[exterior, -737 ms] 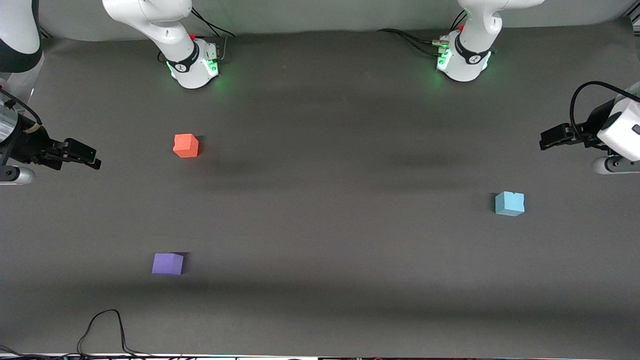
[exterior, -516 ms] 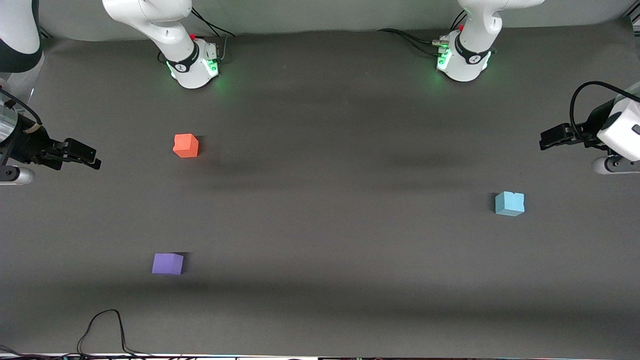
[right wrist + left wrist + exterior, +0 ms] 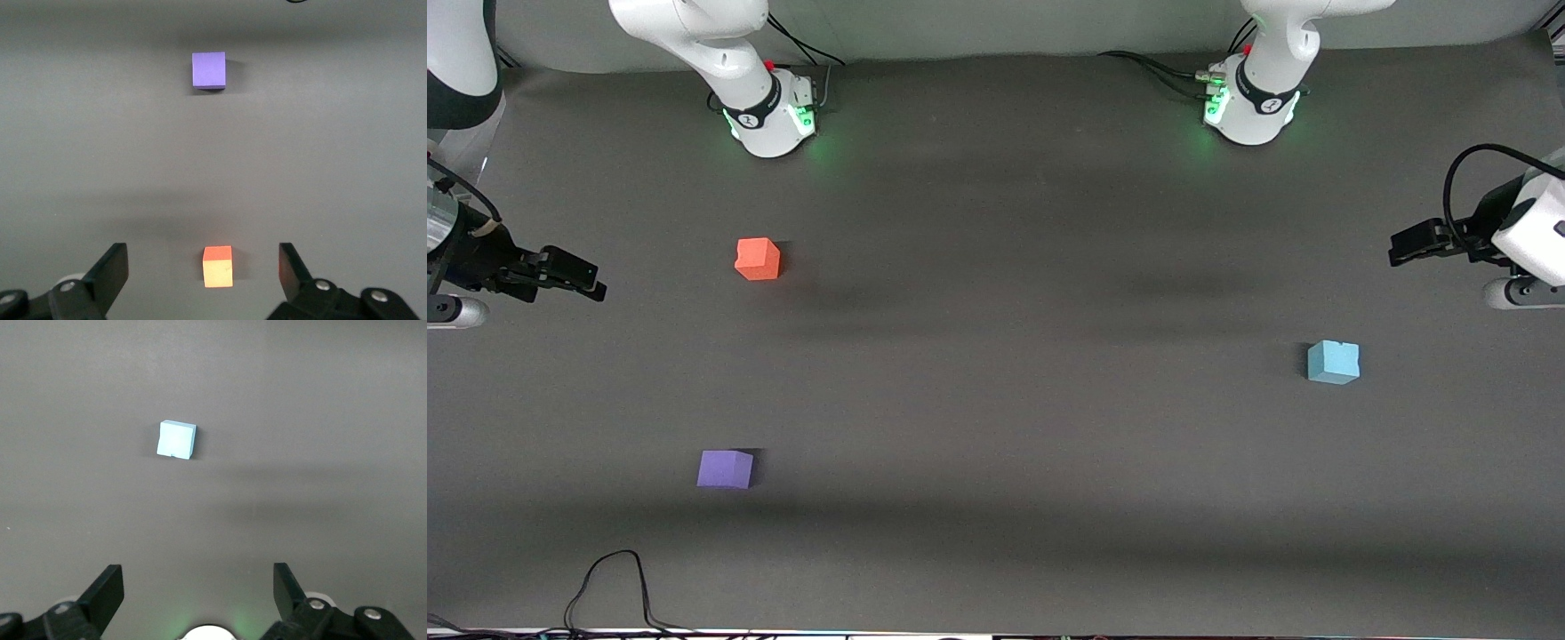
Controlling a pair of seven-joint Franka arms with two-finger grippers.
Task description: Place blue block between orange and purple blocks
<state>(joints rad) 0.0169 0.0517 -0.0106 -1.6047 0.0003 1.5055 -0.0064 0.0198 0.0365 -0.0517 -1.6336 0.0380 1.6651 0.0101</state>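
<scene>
The blue block (image 3: pixel 1333 362) is seen nearest the left gripper (image 3: pixel 198 595), apparently offset from its wide-open, empty jaws; the right gripper (image 3: pixel 203 273), likewise spread and empty, waits over the orange block's (image 3: pixel 217 266) end.

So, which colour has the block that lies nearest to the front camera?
Violet-purple. The purple block shows best in the right wrist view.
</scene>
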